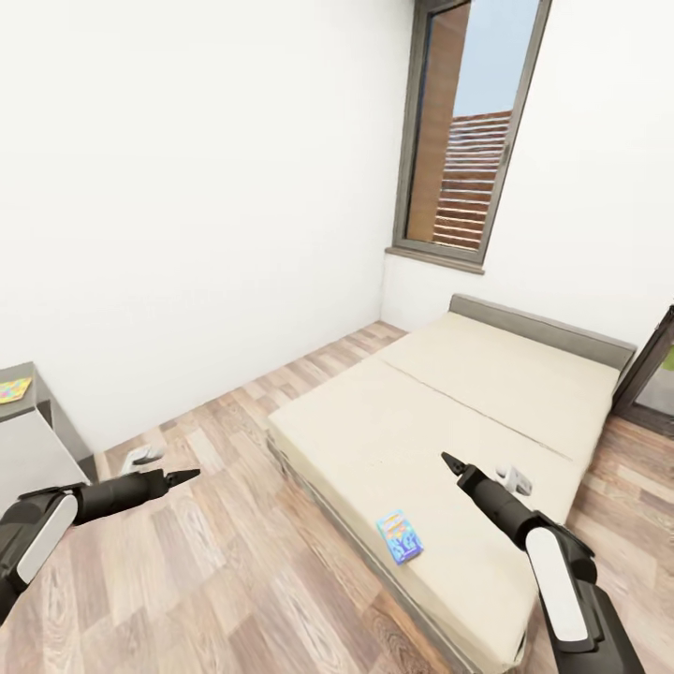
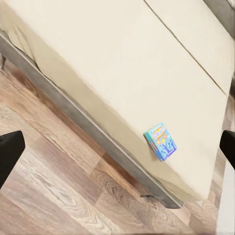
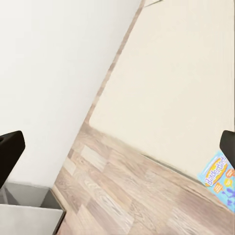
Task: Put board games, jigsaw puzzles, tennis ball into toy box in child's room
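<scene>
**Blue game box waits near the bed's edge**

On the cream mattress of the bed (image 1: 487,412), a blue board game (image 1: 400,535) with a cartoon cover lies flat, close to the foot edge and toward its right corner. Nothing touches it. At the far left of the head view, a jigsaw puzzle (image 1: 13,389) rests on a corner of the table (image 1: 28,440).

Both arms hang forward over the wood floor and mattress. The left gripper (image 1: 183,476) points toward the bed, well apart from the box; the right gripper (image 1: 453,462) hovers above the mattress, nearer the box but not over it. Both wrist views show dark fingers (image 2: 10,154) far out at the frame's sides, so both sets of jaws look spread wide and empty.

The box is probably light, stiff cardboard with a slick printed face. Lying flat on a soft mattress, it offers little to pinch from above; its thin long edges look the better hold, perhaps reached from the overhanging bed edge.
</scene>
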{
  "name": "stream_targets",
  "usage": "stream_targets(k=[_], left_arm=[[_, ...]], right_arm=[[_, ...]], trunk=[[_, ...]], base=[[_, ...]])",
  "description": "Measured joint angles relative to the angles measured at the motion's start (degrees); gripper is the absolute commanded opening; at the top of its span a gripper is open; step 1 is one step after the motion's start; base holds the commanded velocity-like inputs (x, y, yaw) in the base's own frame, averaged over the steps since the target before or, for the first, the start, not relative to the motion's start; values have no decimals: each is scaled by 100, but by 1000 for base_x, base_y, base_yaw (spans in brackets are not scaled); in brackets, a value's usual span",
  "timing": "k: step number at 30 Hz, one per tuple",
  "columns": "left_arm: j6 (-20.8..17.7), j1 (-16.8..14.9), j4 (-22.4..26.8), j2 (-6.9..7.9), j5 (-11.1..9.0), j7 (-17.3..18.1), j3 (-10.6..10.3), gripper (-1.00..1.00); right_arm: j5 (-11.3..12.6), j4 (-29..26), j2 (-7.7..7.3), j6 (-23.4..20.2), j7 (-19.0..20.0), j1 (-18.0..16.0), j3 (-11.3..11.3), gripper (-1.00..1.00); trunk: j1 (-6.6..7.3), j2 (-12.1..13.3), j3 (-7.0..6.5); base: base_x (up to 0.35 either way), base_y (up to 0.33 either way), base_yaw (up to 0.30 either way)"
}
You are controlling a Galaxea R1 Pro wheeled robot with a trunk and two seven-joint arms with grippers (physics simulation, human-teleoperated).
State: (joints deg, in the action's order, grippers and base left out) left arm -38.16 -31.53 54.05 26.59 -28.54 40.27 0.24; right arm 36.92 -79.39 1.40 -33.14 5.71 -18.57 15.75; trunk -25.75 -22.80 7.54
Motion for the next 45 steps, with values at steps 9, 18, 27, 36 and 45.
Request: stream_targets(k=[9,18,27,36,45], left_arm=[[0,0,0,1,0,65,0,100],[0,0,-1,4,-1,73,0,100],[1,0,-2,1,-9,73,0,100],[1,0,-2,1,-10,73,0,100],[1,0,-2,1,-10,73,0,100]], right_arm=[[13,103,-2,1,-2,1,69,100],[17,177,1,4,-12,-1,82,100],[17,304,4,5,-17,0,148,100],[26,336,5,6,-17,-1,242,100],[26,402,10,12,-17,0,250,100]], trunk=[[0,0,0],[0,0,0],[0,0,0],[0,0,0],[0,0,0]], base=[[3,279,-280],[0,165,-280],[0,19,-280],[0,1,-280],[0,20,-280]])
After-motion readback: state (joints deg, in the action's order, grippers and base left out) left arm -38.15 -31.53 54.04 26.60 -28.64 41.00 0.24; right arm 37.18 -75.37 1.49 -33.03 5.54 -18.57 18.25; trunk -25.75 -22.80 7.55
